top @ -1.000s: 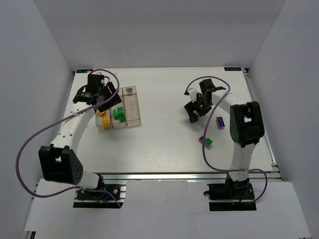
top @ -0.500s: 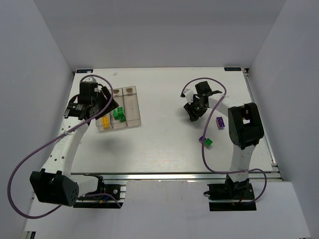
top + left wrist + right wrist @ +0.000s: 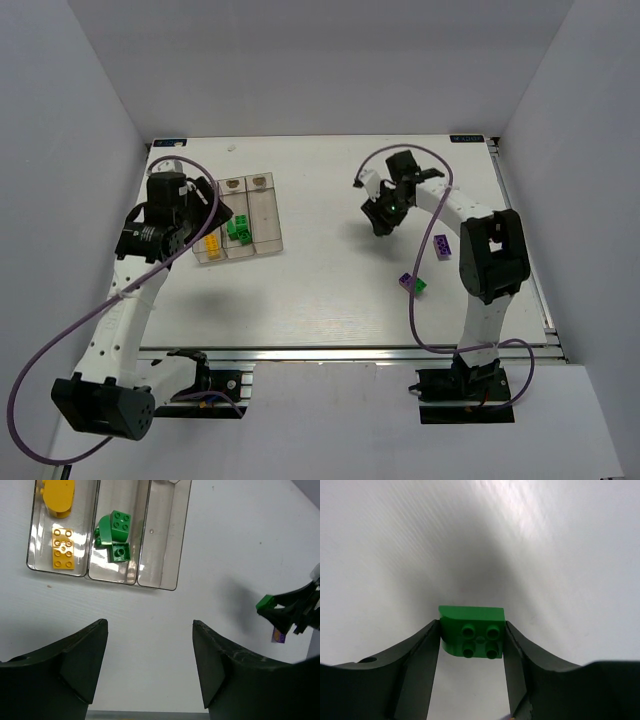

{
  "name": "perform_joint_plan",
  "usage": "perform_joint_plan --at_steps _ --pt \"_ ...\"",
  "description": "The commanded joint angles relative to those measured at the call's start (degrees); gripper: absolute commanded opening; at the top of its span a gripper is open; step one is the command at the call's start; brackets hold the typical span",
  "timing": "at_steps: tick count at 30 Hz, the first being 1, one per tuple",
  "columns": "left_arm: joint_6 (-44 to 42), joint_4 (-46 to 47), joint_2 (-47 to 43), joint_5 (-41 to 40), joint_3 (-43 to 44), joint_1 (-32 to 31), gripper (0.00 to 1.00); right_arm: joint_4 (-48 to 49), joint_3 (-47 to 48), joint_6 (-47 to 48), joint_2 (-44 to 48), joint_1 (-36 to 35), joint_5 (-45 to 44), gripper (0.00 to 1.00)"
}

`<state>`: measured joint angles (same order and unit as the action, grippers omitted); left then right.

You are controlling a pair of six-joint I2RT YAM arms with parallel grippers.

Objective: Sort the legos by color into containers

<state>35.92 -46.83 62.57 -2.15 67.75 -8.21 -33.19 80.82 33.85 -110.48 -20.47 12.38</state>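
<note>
Green lego (image 3: pixel 472 638) sits pinched in the right gripper (image 3: pixel 471 630) above the table, well apart from the containers (image 3: pixel 268 215); next it needs carrying to the middle bin (image 3: pixel 120 500), while the left gripper (image 3: pixel 150 645) hangs spread, empty.

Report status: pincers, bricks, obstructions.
Right pincer shut on green brick. Left pincer open, empty, near tray. Purple bricks loose; nothing blocking.
</note>
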Motion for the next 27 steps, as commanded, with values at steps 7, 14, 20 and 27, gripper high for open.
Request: perform_joint_plan --at_steps 7,14,20,27 --pt "3.1 8.1 -10.3 6.3 -4.3 0.3 0.78 -10.3 32.4 -4.9 -5.9 -8.8 23.5 0.00" --pt "3.9 14.6 -19.7 10.3 -7.7 0.3 0.78 13.3 35.6 -18.3 -12.9 -21.8 30.3 0.00" --pt "4.2 12.2 -23.6 9.8 -6.2 0.3 0.78 29.7 46.8 -27.6 -24.8 -27.3 20.1 0.00" --pt "6.1 8.3 -26.2 10.9 -6.8 0.3 0.78 40.8 46.4 -24.0 -30.3 -30.9 10.1 0.02"
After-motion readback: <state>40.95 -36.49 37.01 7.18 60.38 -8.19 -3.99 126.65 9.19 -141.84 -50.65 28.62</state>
